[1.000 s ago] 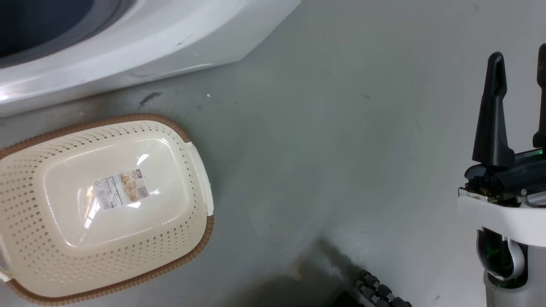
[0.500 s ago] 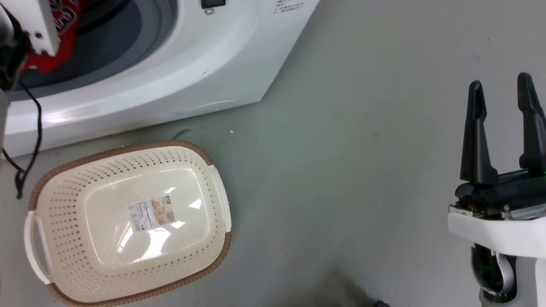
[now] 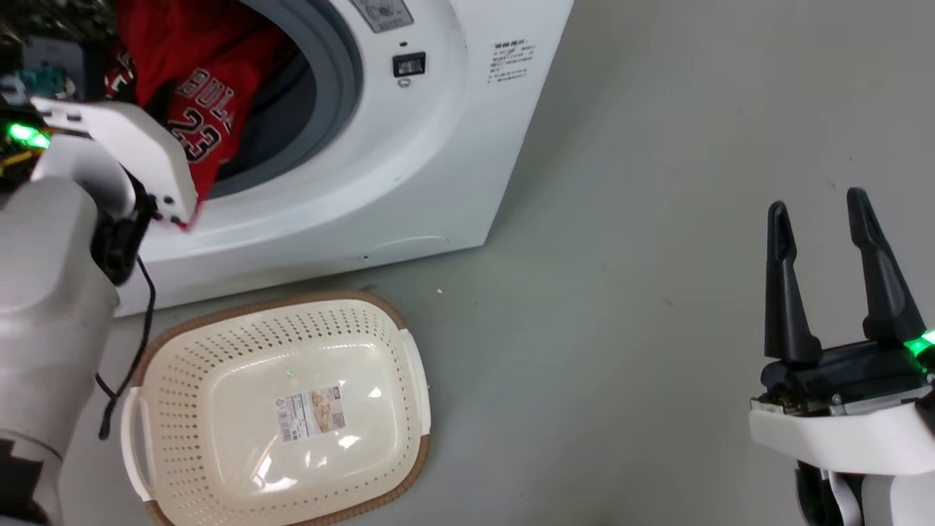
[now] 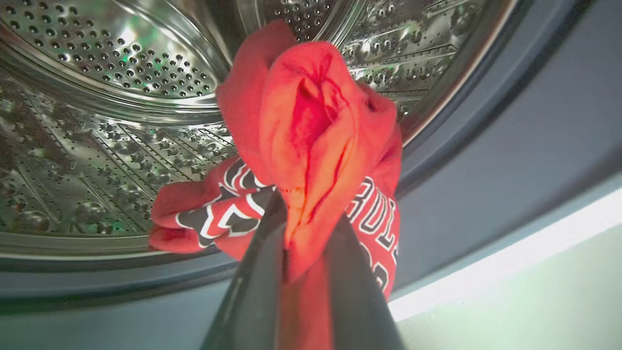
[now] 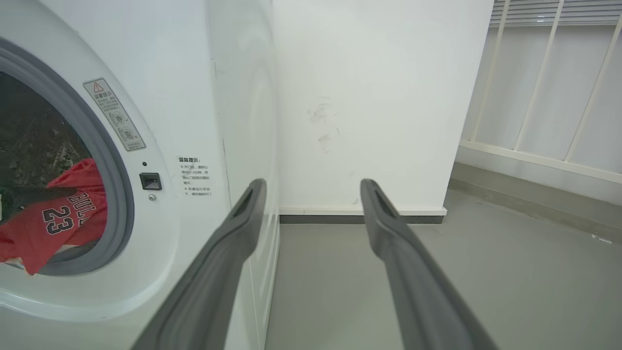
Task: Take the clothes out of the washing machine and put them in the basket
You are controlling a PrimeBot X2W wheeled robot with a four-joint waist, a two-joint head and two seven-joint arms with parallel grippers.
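The clothes point(image 4: 311, 112), a bright red jersey with black and white lettering, hang bunched in front of the steel drum point(image 4: 121, 63). My left gripper point(image 4: 307, 214) is shut on a fold of them. In the head view the clothes point(image 3: 193, 80) drape over the grey rim of the washing machine point(image 3: 409, 161), partly behind my left wrist point(image 3: 120, 146). The number 23 shows on the clothes point(image 5: 53, 218) in the right wrist view too. The cream basket point(image 3: 182, 387) stands empty on the floor below the porthole. My right gripper point(image 3: 815, 201) point(image 5: 312, 183) is open and holds nothing, far to the right.
The grey floor point(image 3: 621, 292) stretches between the basket and my right gripper. A black cable point(image 3: 128, 365) hangs from my left arm beside the basket's left rim. A white wall point(image 5: 369, 97) stands beyond the washing machine point(image 5: 194, 97), with a railing point(image 5: 549, 73) further right.
The head camera has tilted up, so the whole picture has slid down. The porthole, the jersey and my left arm now show more fully. My right gripper stays open.
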